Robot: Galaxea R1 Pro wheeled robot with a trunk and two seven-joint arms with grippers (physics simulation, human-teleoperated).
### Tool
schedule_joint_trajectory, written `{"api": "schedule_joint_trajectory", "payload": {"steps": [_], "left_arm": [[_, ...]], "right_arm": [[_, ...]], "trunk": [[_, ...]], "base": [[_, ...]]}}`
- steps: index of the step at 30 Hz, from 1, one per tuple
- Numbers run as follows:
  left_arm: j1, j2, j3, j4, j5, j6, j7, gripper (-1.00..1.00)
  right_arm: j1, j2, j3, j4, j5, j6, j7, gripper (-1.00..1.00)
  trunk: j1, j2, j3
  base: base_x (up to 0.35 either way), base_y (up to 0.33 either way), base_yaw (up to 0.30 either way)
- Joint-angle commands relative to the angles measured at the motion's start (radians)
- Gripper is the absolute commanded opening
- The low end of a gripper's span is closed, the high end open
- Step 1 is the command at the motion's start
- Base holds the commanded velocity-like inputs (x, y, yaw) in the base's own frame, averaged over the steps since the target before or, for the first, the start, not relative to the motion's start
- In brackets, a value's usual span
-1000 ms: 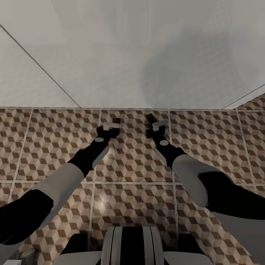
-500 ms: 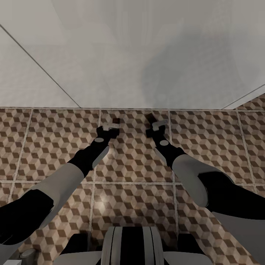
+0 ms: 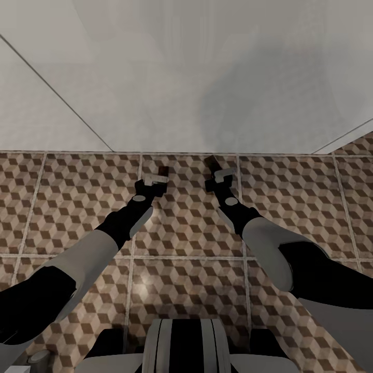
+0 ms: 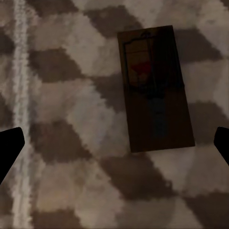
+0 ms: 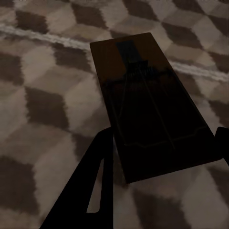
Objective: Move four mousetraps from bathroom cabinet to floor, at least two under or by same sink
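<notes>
**Two mousetraps at the foot of the wall**

While both black-and-grey arms reach forward over the cube-patterned brown, beige and white tiled bathroom floor [image 3: 186, 233], each gripper hangs low above it. Near the robot, a black-and-white striped trunk sits between the arms.

Farther out, the left gripper [image 3: 155, 180] has its fingers spread wide; in the left wrist view a flat brown wooden mousetrap with a red mark [image 4: 155, 88] lies flat on the tiles between the black fingertips [image 4: 9, 152], touching neither. The right gripper [image 3: 221, 176] holds a second dark wooden mousetrap [image 5: 150, 102] between its closed fingers, close over the tiles. Beyond both stands a plain pale grey wall [image 3: 171, 77], meeting the floor just past the traps.
</notes>
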Motion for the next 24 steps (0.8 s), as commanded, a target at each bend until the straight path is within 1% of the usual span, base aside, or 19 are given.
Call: {"api": "schedule_joint_trajectory", "payload": {"steps": [1, 21, 22, 24], "left_arm": [[-0.001, 0.001, -0.007, -0.001, 0.008, 0.004, 0.009, 1.0], [-0.001, 0.001, -0.007, 0.001, 0.008, 0.003, 0.011, 1.0], [-0.001, 0.001, -0.007, 0.001, 0.008, 0.003, 0.011, 1.0], [-0.001, 0.001, -0.007, 0.001, 0.008, 0.003, 0.012, 1.0]], "right_arm": [[-0.001, 0.0, 0.006, 0.001, 0.007, -0.001, -0.012, -1.0], [-0.001, 0.0, 0.006, 0.001, 0.007, -0.002, -0.012, -1.0], [-0.001, 0.0, 0.006, 0.001, 0.007, -0.002, -0.012, 1.0], [-0.001, 0.0, 0.006, 0.001, 0.007, -0.002, -0.012, 1.0]], "trunk": [[0.0, 0.0, 0.0], [0.0, 0.0, 0.0], [0.0, 0.0, 0.0], [0.0, 0.0, 0.0]], "base": [[0.0, 0.0, 0.0], [0.0, 0.0, 0.0], [0.0, 0.0, 0.0], [0.0, 0.0, 0.0]]}}
